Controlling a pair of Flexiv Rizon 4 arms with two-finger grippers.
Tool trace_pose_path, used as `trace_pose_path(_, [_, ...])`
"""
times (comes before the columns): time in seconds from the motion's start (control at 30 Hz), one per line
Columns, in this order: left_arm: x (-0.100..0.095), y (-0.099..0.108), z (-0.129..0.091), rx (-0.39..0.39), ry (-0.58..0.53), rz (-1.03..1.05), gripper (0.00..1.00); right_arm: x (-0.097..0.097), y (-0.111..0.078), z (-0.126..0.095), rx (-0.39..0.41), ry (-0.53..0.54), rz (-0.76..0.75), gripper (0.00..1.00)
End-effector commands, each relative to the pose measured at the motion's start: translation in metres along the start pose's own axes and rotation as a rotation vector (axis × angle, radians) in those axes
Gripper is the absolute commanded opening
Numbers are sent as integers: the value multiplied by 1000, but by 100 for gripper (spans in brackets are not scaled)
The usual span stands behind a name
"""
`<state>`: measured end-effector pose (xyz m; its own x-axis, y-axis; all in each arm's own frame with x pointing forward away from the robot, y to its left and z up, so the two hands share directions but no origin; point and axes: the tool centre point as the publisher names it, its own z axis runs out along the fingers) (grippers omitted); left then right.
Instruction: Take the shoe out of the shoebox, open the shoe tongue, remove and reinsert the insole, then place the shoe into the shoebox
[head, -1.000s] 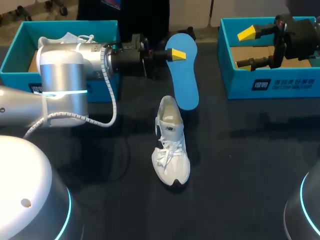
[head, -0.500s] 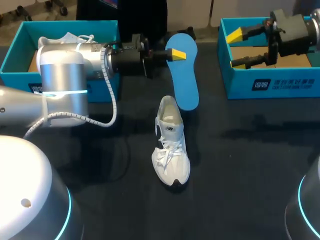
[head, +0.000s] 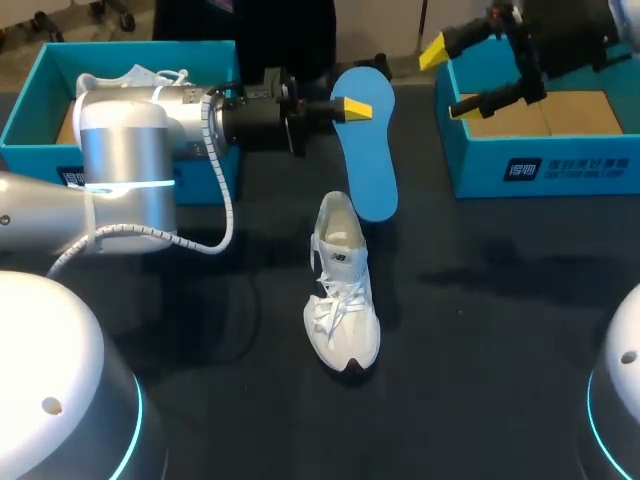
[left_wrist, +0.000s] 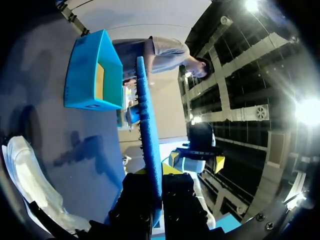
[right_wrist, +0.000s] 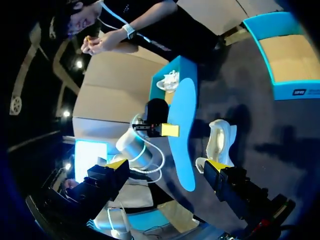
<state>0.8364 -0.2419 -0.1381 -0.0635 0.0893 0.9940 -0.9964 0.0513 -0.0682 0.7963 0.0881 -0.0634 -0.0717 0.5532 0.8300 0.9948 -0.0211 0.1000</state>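
One change: wide-open right gripper (head: 447, 80) rose; left gripper (head: 350, 107) still pinches the insole (head: 368, 170).

I see a plain blue insole (head: 366, 160), my left gripper (head: 352, 107) yellow-tipped on black; below the insole a white shoe (head: 342, 300), black at the toe edge; flanking the insole, teal left shoebox (head: 30, 110), teal right shoebox (head: 480, 170), both with white print; black table (head: 500, 330)

L arm comes in from the left; its gripper (head: 350, 106) holds blue insole (head: 366, 160) by the far end, one yellow tip on its face. Insole's near end hangs just past the heel of white shoe (head: 343, 300), which sits upright on table (head: 500, 330), toe toward robot. R gripper (head: 446, 80), fingers wide apart w/ nothing btw them, is over far-left corner of R shoebox (head: 545, 168). L shoebox (head: 30, 105) has a 2nd white shoe (head: 150, 76) in it.
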Motion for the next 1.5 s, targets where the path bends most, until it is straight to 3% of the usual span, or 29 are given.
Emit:
trace_pose_path(0.03, [0, 0, 0, 1, 0, 0, 0, 2, 2, 0, 6, -62, 2, 100])
trace_pose_path(0.33, [0, 0, 0, 1, 0, 0, 0, 2, 2, 0, 6, -62, 2, 100])
trace_pose_path(0.47, [0, 0, 0, 1, 0, 0, 0, 9, 10, 0, 3, -279, -26, 100])
trace_pose_path(0.7, [0, 0, 0, 1, 0, 0, 0, 20, 18, 6, -15, -428, -94, 100])
trace_pose_path(0.83, [0, 0, 0, 1, 0, 0, 0, 28, 19, 6, 20, -572, -94, 100])
trace_pose_path(1.07, [0, 0, 0, 1, 0, 0, 0, 48, 19, 9, -29, -674, -110, 100])
trace_pose_path(1.17, [0, 0, 0, 1, 0, 0, 0, 52, 17, 10, -23, -725, -139, 100])
trace_pose_path(1.27, [0, 0, 0, 1, 0, 0, 0, 59, 15, 11, 8, -841, -119, 100])
trace_pose_path(1.5, [0, 0, 0, 1, 0, 0, 0, 66, 12, 9, 15, -948, -110, 100])
